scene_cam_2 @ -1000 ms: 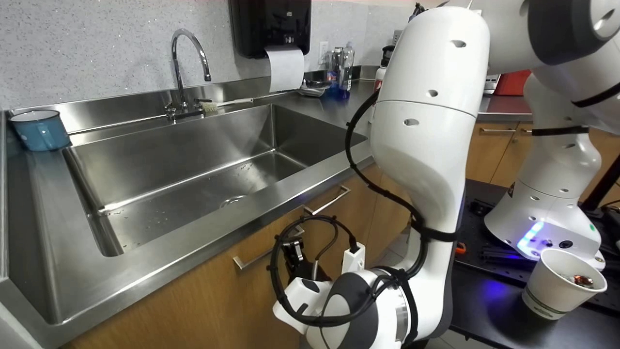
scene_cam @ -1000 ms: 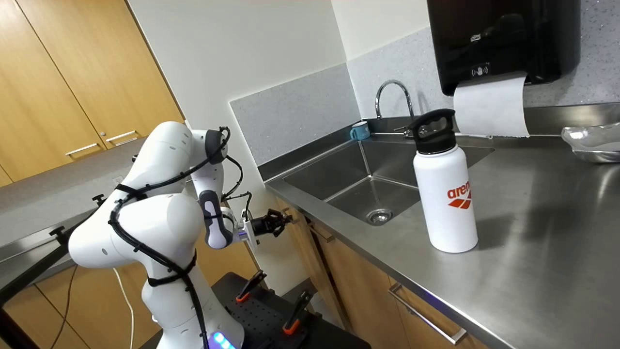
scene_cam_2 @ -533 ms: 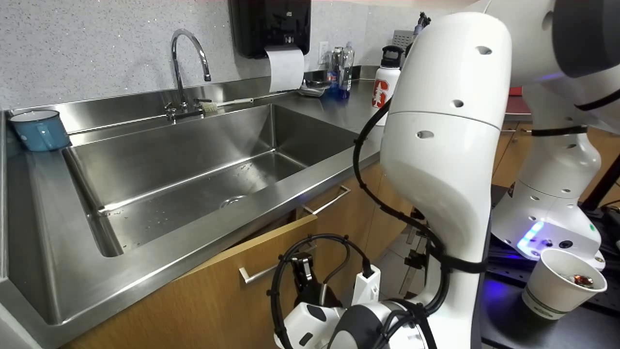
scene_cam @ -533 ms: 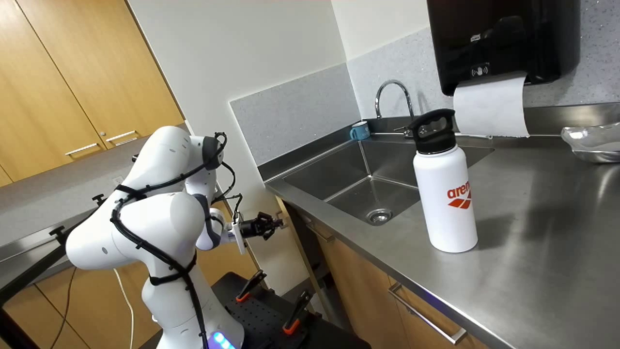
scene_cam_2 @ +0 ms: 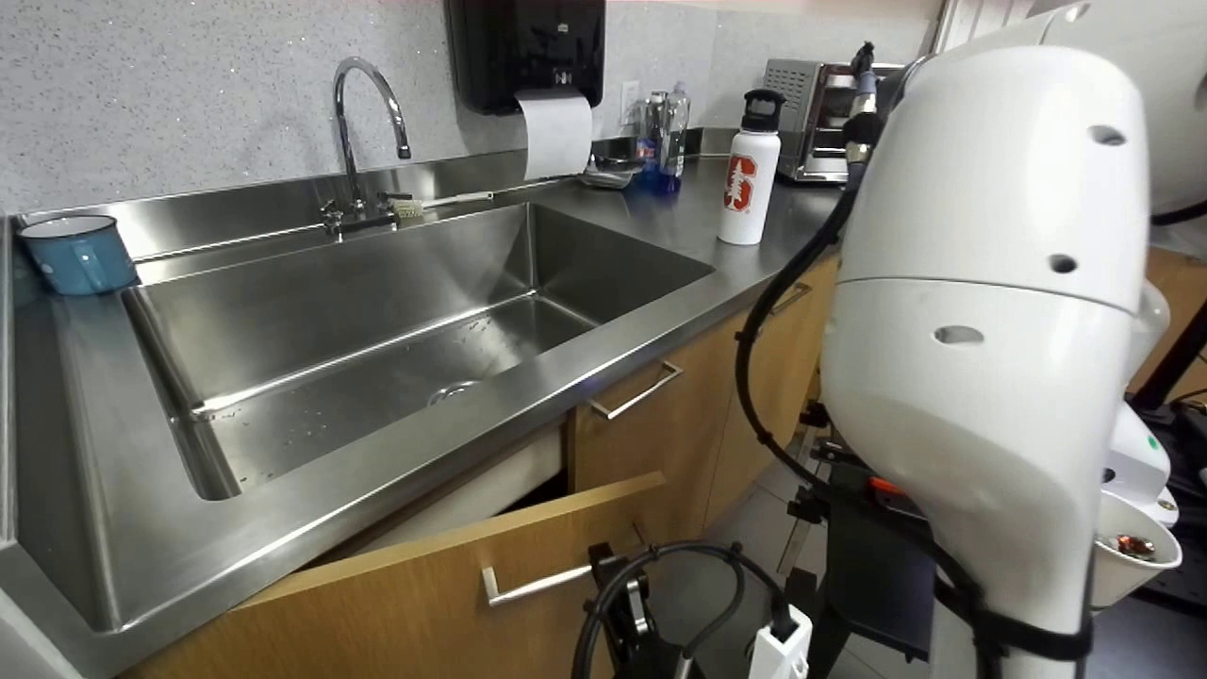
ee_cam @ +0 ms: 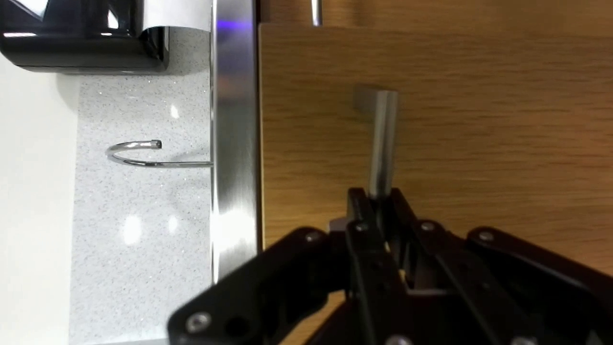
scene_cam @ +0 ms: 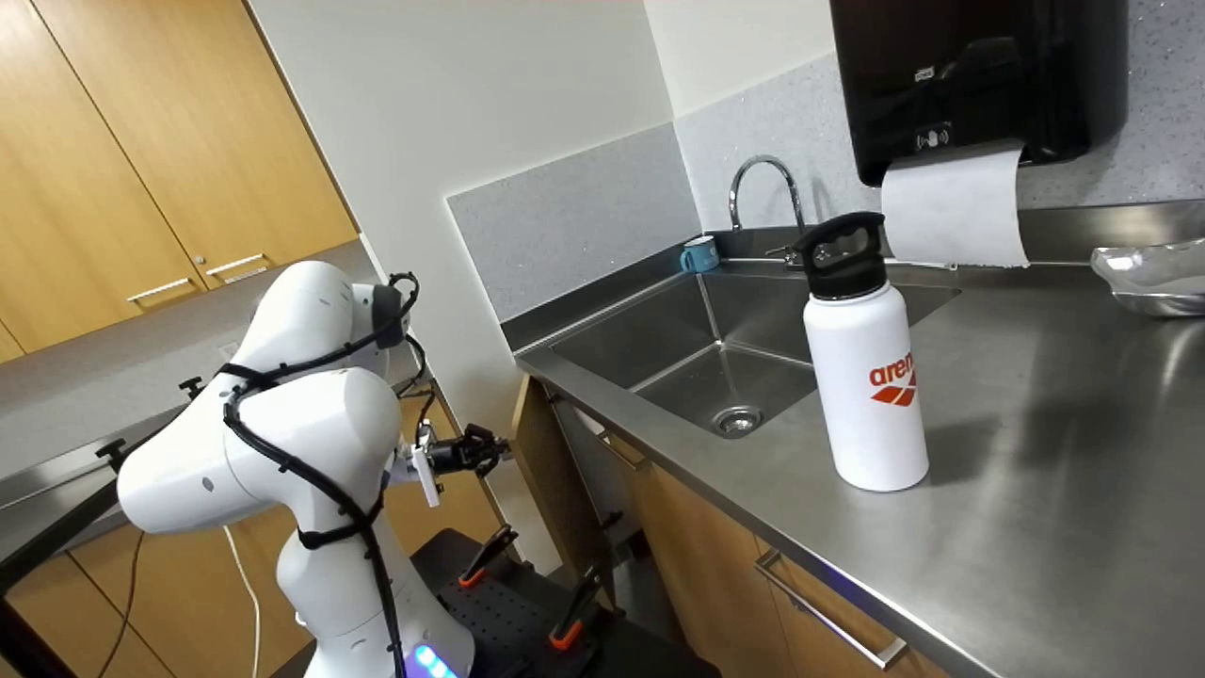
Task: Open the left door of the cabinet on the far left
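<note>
One end effector (ee_cam: 378, 201) is seen clamped around the handle (ee_cam: 384, 139) of the door (ee_cam: 455, 124), with the bare bar running out of the grip towards 12 o'clock in the wrist view. The first part of the work can thus be counted as done: the handle is secured, and the door's free edge is swung out from the cabinet (scene_cam: 711, 574), a wedge-shaped gap being shown in both exterior views. By that gap the opening is judged to be well begun but not full (what lies inside is too dark to be told). The door is taken to be the left one that is asked for, since no front is seen farther towards 9 o'clock in an exterior view. Still to be done, as judged, are a wider pull along the door's arc and, once it stands far enough out, the release of the handle.

Farther back, at about 1 o'clock from the gripped handle in an exterior view, the neighbouring door (scene_cam_2: 674, 424) is seen closed. Beyond it, the steel surface (scene_cam_2: 528, 391), the sink (scene_cam_2: 358, 302) and the faucet (scene_cam_2: 345, 141), the last at roughly 12 o'clock from the door, are given no part in the task.
</note>
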